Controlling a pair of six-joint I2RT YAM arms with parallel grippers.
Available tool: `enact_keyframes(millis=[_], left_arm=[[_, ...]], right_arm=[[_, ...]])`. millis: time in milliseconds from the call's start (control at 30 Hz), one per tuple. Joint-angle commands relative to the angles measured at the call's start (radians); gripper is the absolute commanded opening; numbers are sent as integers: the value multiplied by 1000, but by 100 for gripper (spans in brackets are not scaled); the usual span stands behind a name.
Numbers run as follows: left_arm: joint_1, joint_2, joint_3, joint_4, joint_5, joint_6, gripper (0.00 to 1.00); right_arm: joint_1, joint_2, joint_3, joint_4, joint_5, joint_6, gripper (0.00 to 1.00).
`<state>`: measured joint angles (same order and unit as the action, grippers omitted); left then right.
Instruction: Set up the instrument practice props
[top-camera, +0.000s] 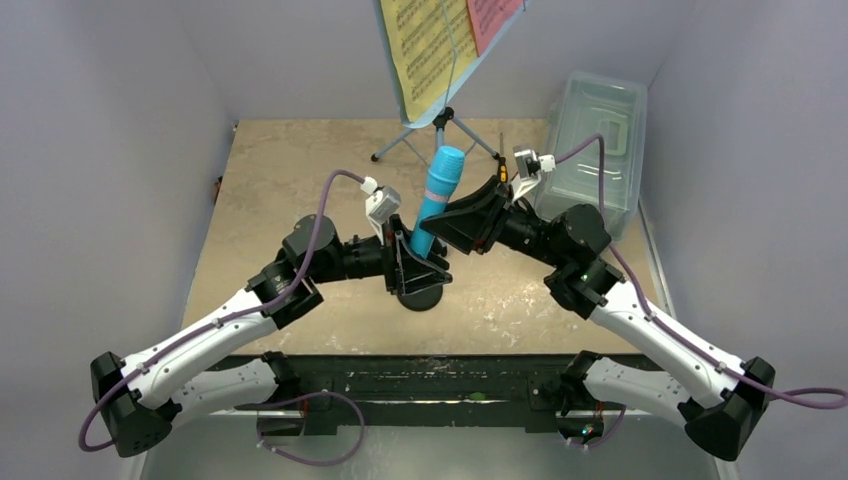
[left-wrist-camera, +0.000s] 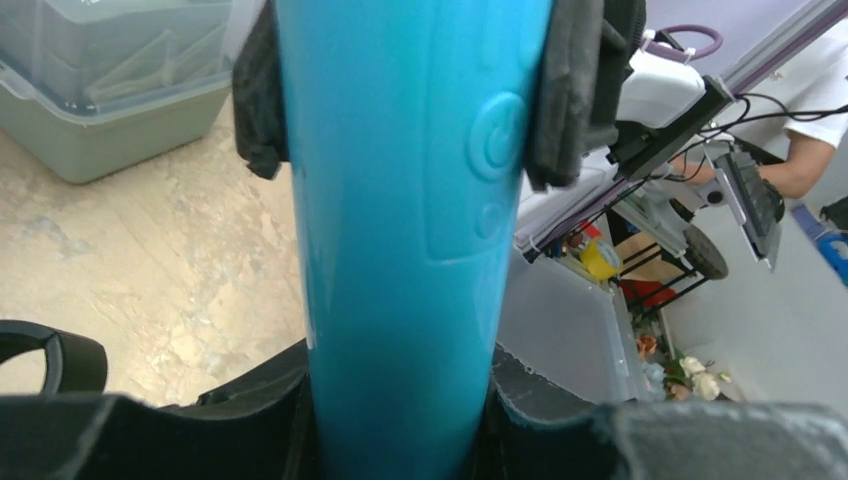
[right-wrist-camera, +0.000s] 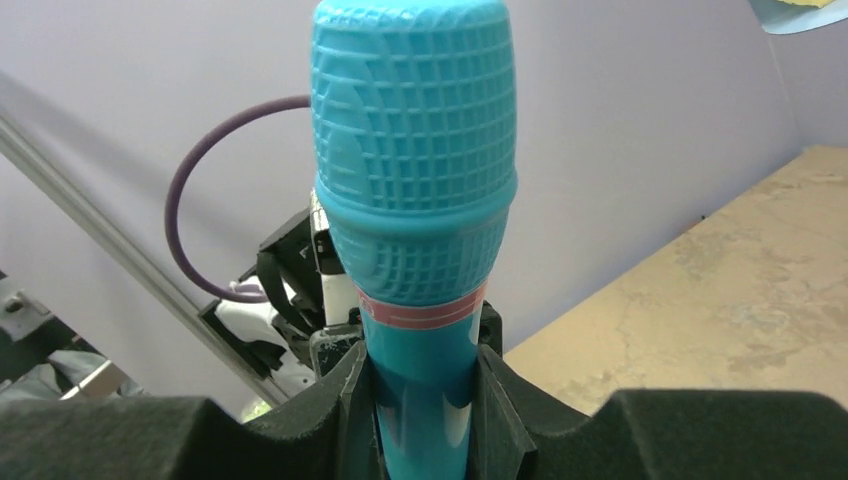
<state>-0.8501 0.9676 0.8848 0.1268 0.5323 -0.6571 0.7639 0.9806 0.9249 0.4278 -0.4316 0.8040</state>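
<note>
Centre of the top view: the microphone leans over the black mic stand. The left gripper is clamped low on it, the right gripper opening under its head. Best bet: straighten it, seat it squarely, then release it.

left arm bent inward | left pincer clamped | right arm bent inward | right pincer opening, higher up
</note>
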Motion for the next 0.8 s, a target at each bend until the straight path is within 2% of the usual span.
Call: enact_keyframes(millis=[0,133,200,233,400,767], left_arm=[[9,-38,19,-29,-117,48,1],[9,-43,18,-36,-123,66,0],[9,-49,18,-38,-124,76,0],[9,-51,18,-39,-124,77,0],[8,-61,0,-8,-96,61,0],[8,-32,-2,28,17,78,0]], right_arm=[[7,-78,3,-13,-47,-25,15],[7,-103,52,-133,23,-39,72],[8,-109,86,-214,88,-49,92],[8,-107,107,-250,114,-49,97],[7,-53,215,-343,153,-46,98],[7,56,343,-360,214,-63,98]])
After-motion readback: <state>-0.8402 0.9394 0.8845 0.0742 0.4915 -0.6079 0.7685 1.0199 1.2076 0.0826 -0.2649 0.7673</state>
